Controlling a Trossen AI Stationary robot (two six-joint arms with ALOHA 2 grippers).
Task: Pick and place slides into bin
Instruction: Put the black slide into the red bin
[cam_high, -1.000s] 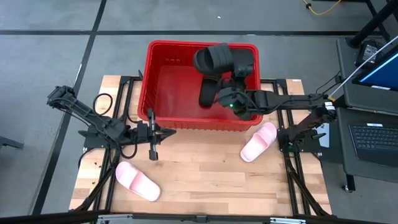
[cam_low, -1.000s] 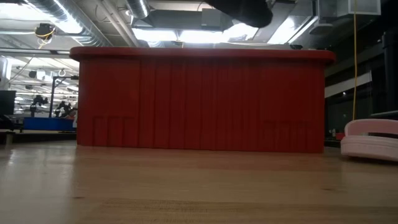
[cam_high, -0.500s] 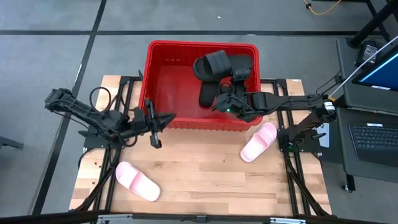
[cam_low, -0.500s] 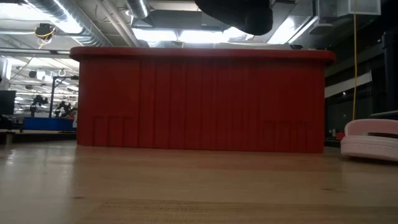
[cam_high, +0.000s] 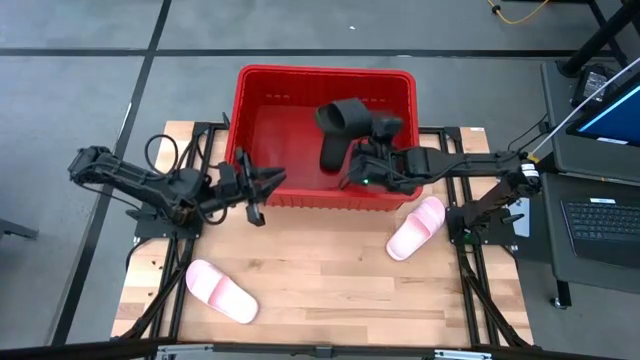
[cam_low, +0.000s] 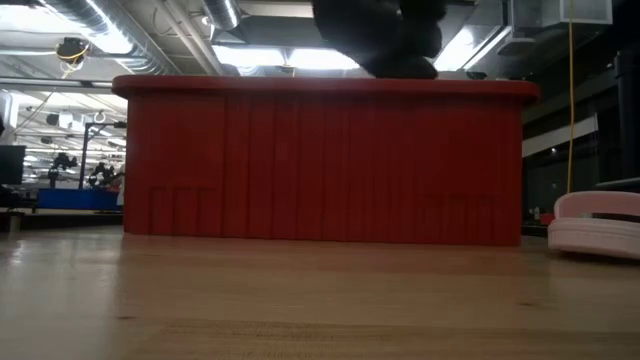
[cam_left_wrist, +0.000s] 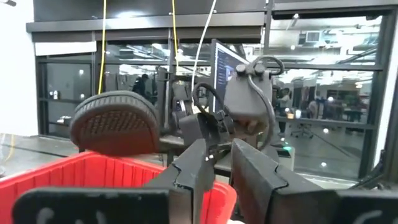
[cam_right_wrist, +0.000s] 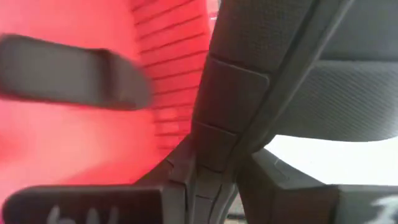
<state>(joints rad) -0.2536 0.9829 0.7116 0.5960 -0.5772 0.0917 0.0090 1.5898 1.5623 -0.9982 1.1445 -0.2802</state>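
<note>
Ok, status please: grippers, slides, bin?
Right gripper shut on black slide over bin. Left gripper part open, empty. Two pink slides on table.

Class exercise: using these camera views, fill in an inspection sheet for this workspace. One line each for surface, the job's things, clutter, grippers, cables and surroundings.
Surface: wooden table, mostly bare.
Job's things: red bin at the table's far edge; one black slide inside it, another black slide held above it; two pink slides on the table, one near left, one at right.
Clutter: nothing seen.
Grippers: right gripper over the bin, shut on the raised black slide; left gripper at the bin's near wall, empty, fingers part open.
Cables: black loops on the left arm; yellow cable on the floor.
Surroundings: grey floor, laptop at right.
</note>
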